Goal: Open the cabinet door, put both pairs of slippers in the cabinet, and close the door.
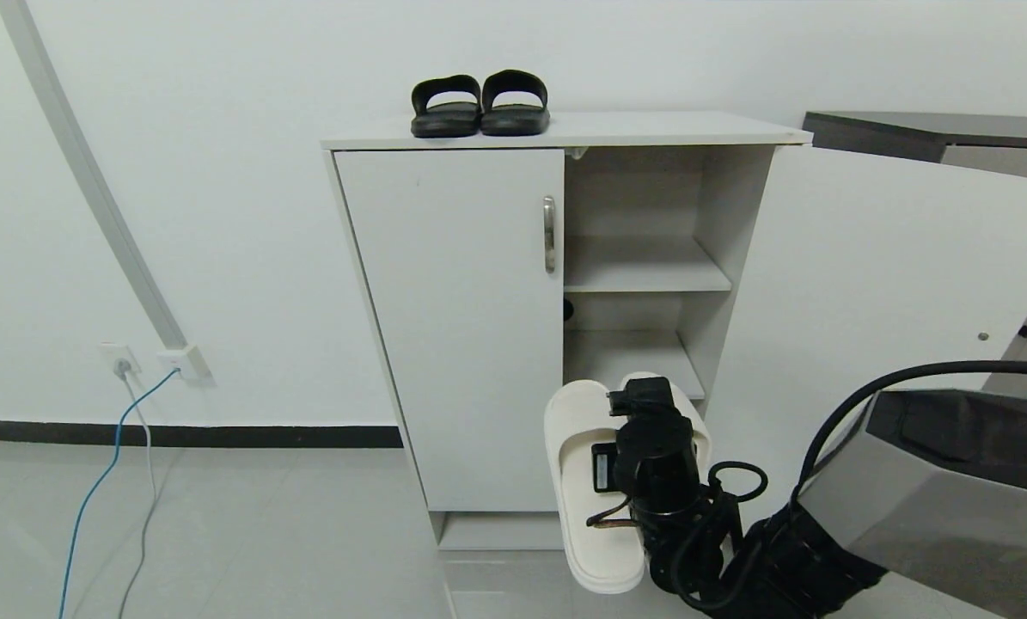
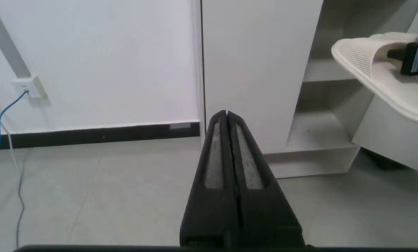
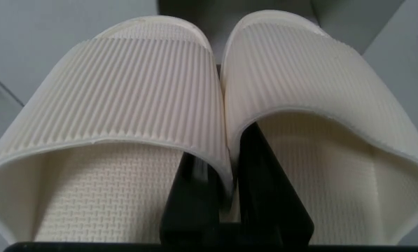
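The right hand (image 1: 642, 402) is clamping the white slippers (image 1: 575, 481) by their touching inner edges. It is holding them in the air, toes pointing at the lower shelf (image 1: 629, 361) of the cabinet (image 1: 651, 129). The left hand (image 2: 227, 164) is hanging low, fingers pressed together, gripping nothing. The black slippers (image 1: 480, 105) are sitting on the cabinet top. The risk I'm seeing: the left slipper is riding close to the shut door (image 1: 461, 327) and could catch its edge, twisting the pair out of that thin pinch. The open door (image 1: 874, 275) is hemming in the arm's right side, and the shelf opening is looking snug for both slippers.
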Robot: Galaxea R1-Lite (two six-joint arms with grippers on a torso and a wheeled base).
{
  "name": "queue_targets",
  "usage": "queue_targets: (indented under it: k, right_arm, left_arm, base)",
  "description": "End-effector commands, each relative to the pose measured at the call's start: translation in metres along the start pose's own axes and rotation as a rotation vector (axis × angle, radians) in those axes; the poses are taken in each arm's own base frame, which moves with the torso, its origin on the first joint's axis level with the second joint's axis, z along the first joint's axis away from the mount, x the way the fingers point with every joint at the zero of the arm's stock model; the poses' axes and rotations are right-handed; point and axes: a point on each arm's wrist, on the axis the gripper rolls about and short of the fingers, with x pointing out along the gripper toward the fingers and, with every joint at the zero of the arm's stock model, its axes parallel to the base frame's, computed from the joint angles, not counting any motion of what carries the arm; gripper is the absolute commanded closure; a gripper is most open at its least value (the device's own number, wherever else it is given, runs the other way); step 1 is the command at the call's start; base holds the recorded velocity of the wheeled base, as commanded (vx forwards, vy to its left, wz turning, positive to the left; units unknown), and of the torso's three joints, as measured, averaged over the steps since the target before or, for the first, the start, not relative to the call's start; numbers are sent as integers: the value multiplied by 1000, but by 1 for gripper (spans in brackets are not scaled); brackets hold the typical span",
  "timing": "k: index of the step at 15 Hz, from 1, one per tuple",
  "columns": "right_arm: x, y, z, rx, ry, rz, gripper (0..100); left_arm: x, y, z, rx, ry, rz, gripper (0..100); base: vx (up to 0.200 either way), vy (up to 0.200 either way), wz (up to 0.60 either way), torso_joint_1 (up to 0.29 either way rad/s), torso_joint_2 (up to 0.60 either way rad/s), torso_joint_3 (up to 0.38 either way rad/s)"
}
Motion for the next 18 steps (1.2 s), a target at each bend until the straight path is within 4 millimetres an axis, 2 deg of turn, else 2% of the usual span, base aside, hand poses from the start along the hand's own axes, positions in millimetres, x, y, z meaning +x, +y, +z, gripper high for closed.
queue_targets:
  k: [1, 4, 12, 18]
  right_arm:
    - [7, -3, -3, 7, 4, -26, 100]
    - [13, -7, -7, 17, 9, -42, 100]
    - [28, -8, -26, 15, 12, -61, 100]
    - [40, 1, -40, 17, 10, -35, 100]
  left_arm:
    - [0, 0, 0, 0, 3, 0, 100]
    - [0, 0, 0, -1, 3, 0, 100]
    - [0, 0, 0, -1, 3, 0, 100]
    - [0, 0, 0, 0, 3, 0, 100]
  base:
    - [0, -200, 0, -2, 7, 7]
    - [0, -200, 0, -1, 2, 2]
    - [0, 0, 0, 0, 0, 0]
    - [0, 0, 0, 0, 0, 0]
